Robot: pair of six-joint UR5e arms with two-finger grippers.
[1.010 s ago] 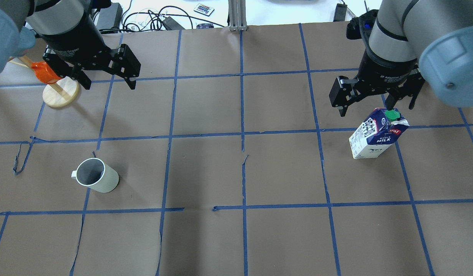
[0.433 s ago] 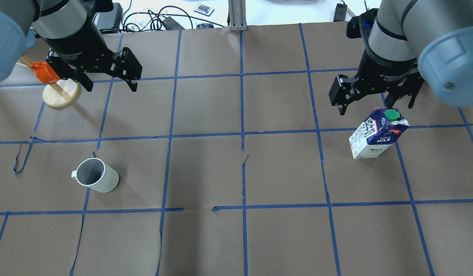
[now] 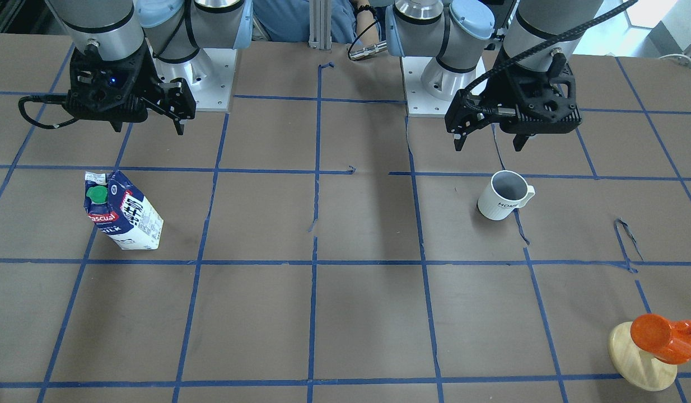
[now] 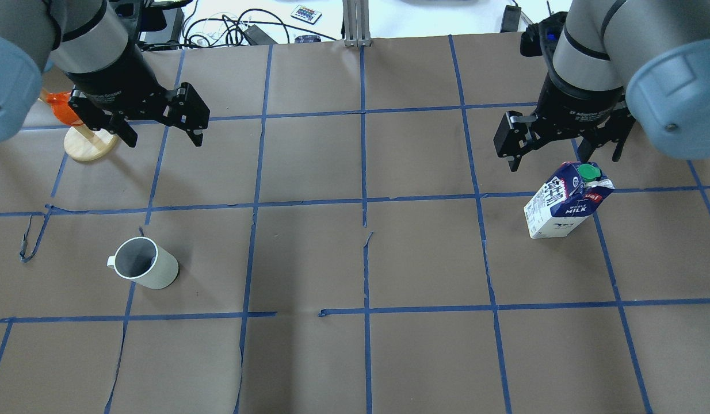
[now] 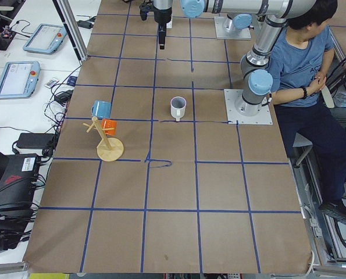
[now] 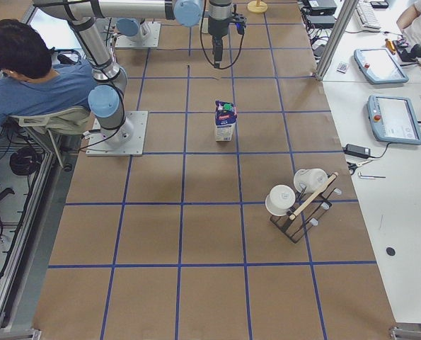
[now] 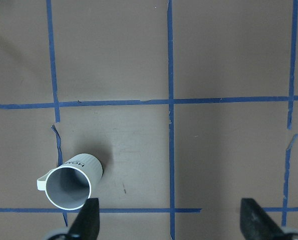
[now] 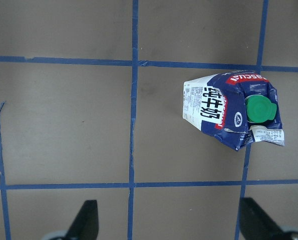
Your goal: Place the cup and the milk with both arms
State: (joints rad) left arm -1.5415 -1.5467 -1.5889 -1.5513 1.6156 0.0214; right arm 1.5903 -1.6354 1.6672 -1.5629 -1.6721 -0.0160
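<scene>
Overhead exterior: the left gripper (image 4: 164,135) hangs wide open, well apart from the upright cup (image 4: 145,270) on the bench (image 4: 424,253). The right gripper (image 4: 564,157), equally wide, hovers beside the milk (image 4: 562,210). The cup looks stiff and slick, likely suiting a rim pinch; the milk looks crushable, so squeeze its flat sides gently.

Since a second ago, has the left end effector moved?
Yes. The left end effector shifted slightly down the overhead view, past the blue tape line toward the mug.
</scene>
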